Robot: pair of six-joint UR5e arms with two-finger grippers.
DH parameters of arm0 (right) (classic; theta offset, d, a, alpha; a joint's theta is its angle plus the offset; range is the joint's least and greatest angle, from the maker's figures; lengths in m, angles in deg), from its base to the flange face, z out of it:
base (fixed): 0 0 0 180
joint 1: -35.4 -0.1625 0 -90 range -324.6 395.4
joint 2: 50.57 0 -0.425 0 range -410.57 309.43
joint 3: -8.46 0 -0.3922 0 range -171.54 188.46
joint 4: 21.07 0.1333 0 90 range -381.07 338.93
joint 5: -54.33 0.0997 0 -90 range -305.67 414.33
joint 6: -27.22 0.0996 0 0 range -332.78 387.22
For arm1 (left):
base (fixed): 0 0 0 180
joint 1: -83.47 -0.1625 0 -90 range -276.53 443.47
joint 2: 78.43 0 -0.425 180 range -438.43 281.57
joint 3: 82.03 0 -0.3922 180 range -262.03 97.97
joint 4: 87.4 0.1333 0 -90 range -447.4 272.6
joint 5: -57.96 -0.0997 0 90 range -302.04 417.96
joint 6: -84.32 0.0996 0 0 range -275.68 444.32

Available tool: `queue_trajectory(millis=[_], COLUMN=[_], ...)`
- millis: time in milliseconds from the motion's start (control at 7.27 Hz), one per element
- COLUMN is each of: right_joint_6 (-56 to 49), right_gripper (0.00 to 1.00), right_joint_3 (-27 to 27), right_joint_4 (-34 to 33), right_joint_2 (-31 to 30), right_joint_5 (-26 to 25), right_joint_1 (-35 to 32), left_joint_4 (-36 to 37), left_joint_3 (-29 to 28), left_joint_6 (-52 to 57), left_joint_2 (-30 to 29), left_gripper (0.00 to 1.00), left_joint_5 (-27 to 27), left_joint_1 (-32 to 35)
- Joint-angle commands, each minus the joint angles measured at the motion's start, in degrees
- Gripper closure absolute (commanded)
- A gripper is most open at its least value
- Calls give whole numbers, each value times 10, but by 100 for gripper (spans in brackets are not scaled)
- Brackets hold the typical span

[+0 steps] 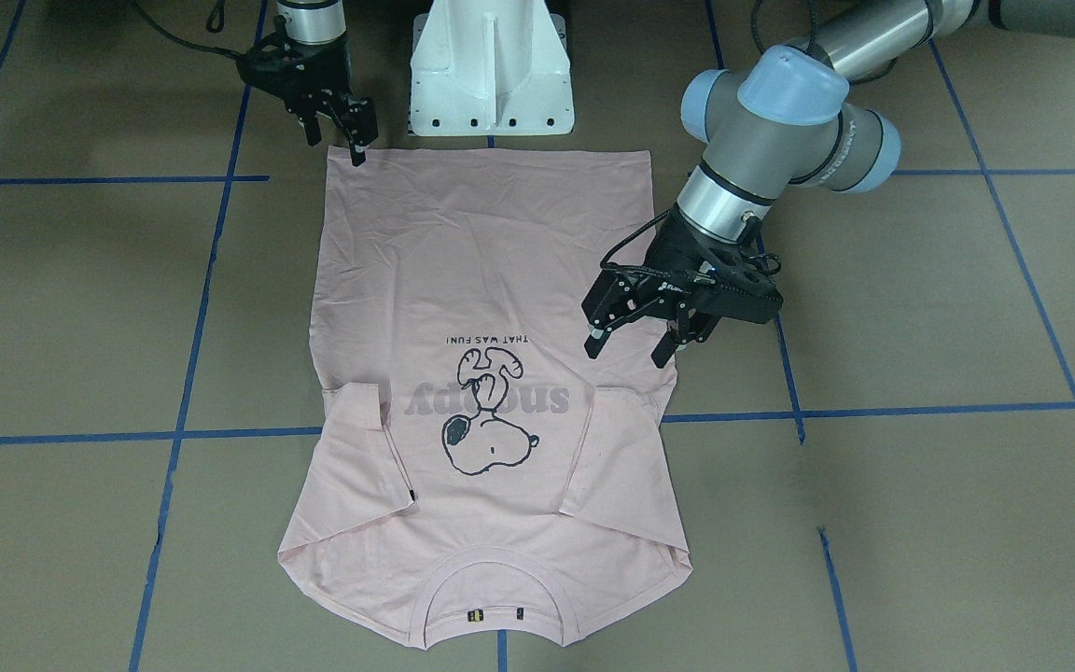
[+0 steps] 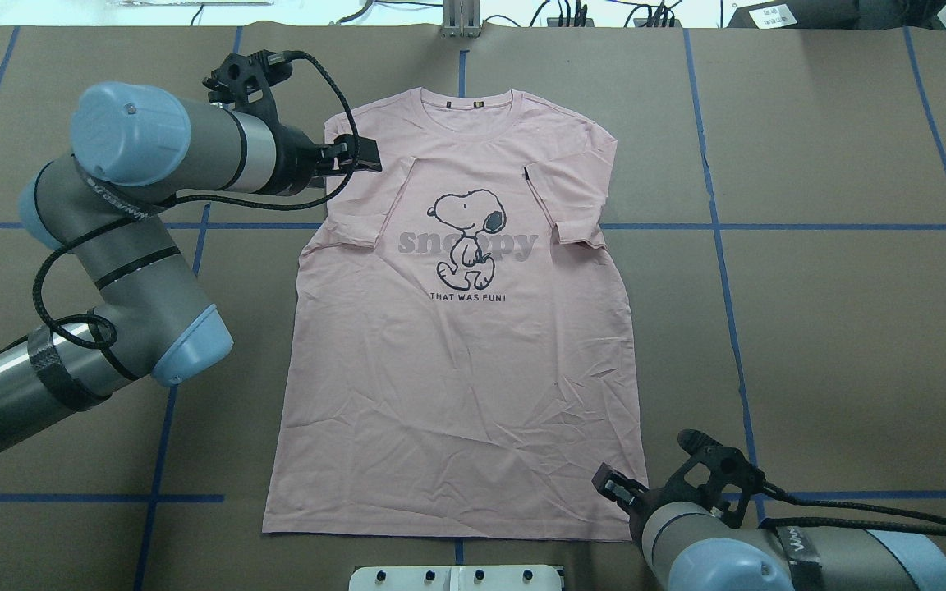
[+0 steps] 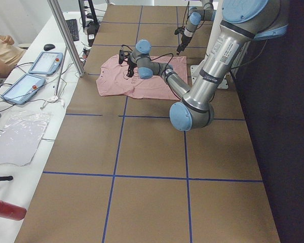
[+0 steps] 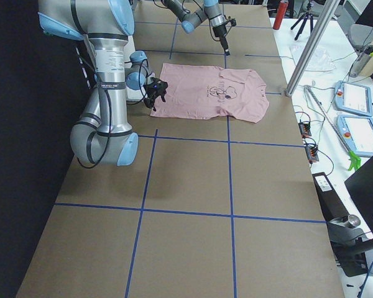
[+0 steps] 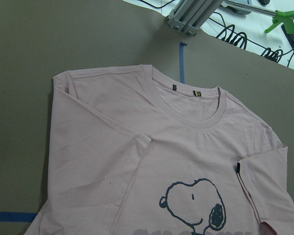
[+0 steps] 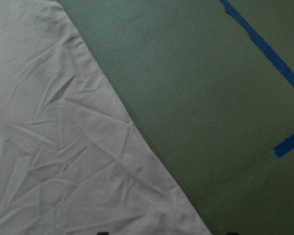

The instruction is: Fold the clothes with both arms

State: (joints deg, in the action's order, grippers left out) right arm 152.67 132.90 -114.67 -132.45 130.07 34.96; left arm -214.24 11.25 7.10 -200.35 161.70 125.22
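Note:
The pale pink T-shirt [image 1: 491, 261] lies flat and print-up on the table, both sleeves folded inward, neck away from the robot's base. It also shows in the overhead view [image 2: 456, 369] and in both wrist views [image 5: 137, 147] [image 6: 63, 147]. My left gripper [image 1: 626, 355] is open and empty, hovering over the shirt's side edge by the folded sleeve; overhead it is beside the shoulder [image 2: 366, 156]. My right gripper [image 1: 337, 147] is open and empty above the hem corner near the base [image 2: 611, 486]. Its fingertips barely show at the bottom of the right wrist view.
The white pedestal base [image 1: 491, 75] stands just behind the hem. Blue tape lines [image 1: 873, 411] cross the brown table. An aluminium post [image 3: 66, 35] and a side bench with tablets [image 3: 45, 63] stand beyond the shirt's neck end.

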Motion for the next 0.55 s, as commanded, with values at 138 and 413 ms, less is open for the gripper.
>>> queue_trajectory(millis=[138, 413], right_joint_6=[23, 24], right_gripper=[31, 50], right_joint_3=[-19, -19], right_joint_4=[-4, -4], right_joint_2=[-2, -3], right_joint_5=[-2, -1], right_joint_1=[18, 22], left_joint_4=[-1, -1], left_joint_3=[1, 1], left_joint_6=[-2, -1], left_joint_2=[-2, -1], left_gripper=[8, 8], left_joint_5=[0, 0], left_joint_1=[-1, -1])
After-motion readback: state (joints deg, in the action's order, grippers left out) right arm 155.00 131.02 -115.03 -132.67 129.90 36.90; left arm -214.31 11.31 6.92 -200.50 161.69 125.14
